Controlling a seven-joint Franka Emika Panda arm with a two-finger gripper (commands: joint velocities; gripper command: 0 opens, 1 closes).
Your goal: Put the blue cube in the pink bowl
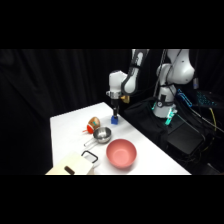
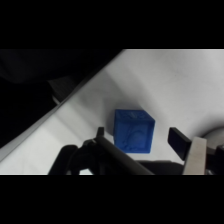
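Pink bowl (image 1: 121, 153) near the table's (image 1: 67, 125) front edge, upright, nothing seen inside it. Smaller metal bowl (image 1: 102, 135) just behind and to its left in the side view, close to the pink rim but whether touching cannot be told; contents not readable. Orange-and-green rounded object (image 1: 93, 123) just beyond the metal bowl. Black handle-like loop (image 1: 90, 156) left of the pink bowl, and a pale tan block (image 1: 75, 164) at the front left corner.

Blue cube (image 1: 115, 120) (image 2: 133, 131) resting on the table, near the far right edge, well apart from the pink bowl, with the metal bowl lying between them and off to one side. Claw (image 1: 116, 111) (image 2: 137, 137) directly above the cube, spread open, one dark finger (image 2: 178, 141) on one side of the cube and the other finger on the opposite side, neither visibly pressing it.

Table edge running diagonally close beside the cube in the wrist view, dark drop beyond it. Bare white surface between cube and pink bowl along the right side, and a wide bare stretch at the far left corner.
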